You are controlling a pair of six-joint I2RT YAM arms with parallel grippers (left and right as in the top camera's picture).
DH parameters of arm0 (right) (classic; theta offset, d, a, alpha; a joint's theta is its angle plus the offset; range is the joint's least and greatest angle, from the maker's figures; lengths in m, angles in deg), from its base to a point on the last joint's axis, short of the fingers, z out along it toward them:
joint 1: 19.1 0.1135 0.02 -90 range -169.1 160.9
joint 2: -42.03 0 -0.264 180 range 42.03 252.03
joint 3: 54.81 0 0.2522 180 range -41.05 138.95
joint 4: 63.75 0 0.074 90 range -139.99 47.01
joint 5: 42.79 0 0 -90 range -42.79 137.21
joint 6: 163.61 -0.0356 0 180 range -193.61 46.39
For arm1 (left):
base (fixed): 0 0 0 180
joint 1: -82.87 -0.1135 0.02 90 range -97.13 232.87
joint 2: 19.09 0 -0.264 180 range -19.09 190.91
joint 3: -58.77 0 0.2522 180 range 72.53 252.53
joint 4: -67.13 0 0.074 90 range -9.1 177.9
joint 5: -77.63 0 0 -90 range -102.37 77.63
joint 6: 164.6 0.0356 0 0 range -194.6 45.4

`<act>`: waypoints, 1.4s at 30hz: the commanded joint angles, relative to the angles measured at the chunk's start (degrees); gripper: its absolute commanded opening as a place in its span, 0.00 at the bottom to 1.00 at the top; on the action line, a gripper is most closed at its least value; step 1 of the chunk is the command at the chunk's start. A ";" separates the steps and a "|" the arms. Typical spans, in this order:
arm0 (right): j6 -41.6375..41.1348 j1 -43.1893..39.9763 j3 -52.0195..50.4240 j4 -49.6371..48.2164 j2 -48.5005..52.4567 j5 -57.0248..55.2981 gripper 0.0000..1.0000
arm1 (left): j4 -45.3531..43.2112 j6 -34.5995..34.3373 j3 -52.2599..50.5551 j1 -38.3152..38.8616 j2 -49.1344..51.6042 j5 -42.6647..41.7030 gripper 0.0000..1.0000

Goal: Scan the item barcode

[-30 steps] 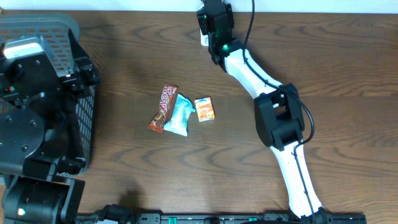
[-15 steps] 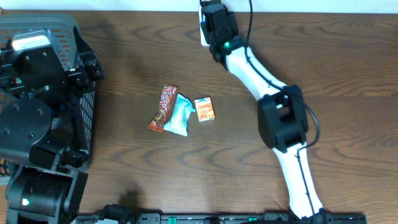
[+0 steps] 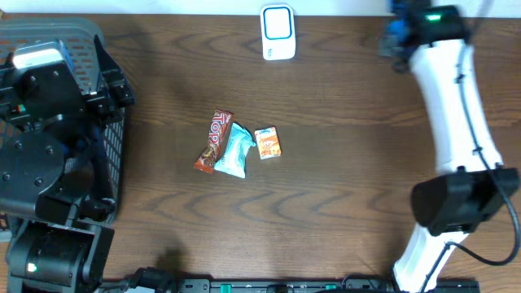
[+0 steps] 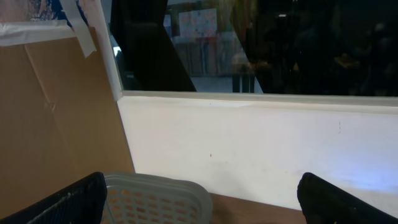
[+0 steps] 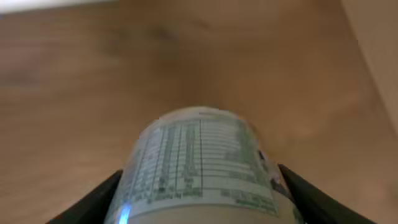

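My right gripper point(image 5: 199, 202) is shut on the item, a round container point(image 5: 198, 163) with a white label of green printed tables, its end facing the camera. In the overhead view the right gripper point(image 3: 400, 34) hangs over the table's far right, well to the right of the white and blue barcode scanner point(image 3: 278, 32), which stands at the far edge. My left gripper point(image 4: 202, 205) stands wide open with nothing between its fingers, above the grey basket point(image 4: 155, 196) at the left.
A brown candy bar point(image 3: 213, 141), a light blue packet point(image 3: 234, 150) and a small orange box point(image 3: 268, 142) lie together mid-table. The grey basket point(image 3: 57, 32) fills the far left corner under the left arm point(image 3: 45, 122). A white wall point(image 4: 261, 143) runs behind the table.
The right arm has swung from over the scanner to the far right with the item in its grip, uncovering the scanner. The left arm shifted slightly over the basket.
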 commanded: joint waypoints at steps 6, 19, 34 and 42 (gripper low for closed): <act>-4.28 -20.72 0.13 4.55 2.36 8.20 0.56 | -0.24 0.37 -0.33 -0.20 -0.42 0.74 0.98; -4.07 -43.06 0.13 2.75 12.79 13.07 0.55 | -0.46 0.42 -0.33 -0.20 -0.42 0.76 0.98; -4.07 -56.96 0.13 0.04 26.58 24.26 0.96 | 0.00 0.39 -0.33 -0.20 -0.42 0.76 0.98; -4.07 -61.92 3.48 2.60 20.79 37.05 0.99 | -0.02 0.42 -0.33 -0.20 -0.46 0.76 0.98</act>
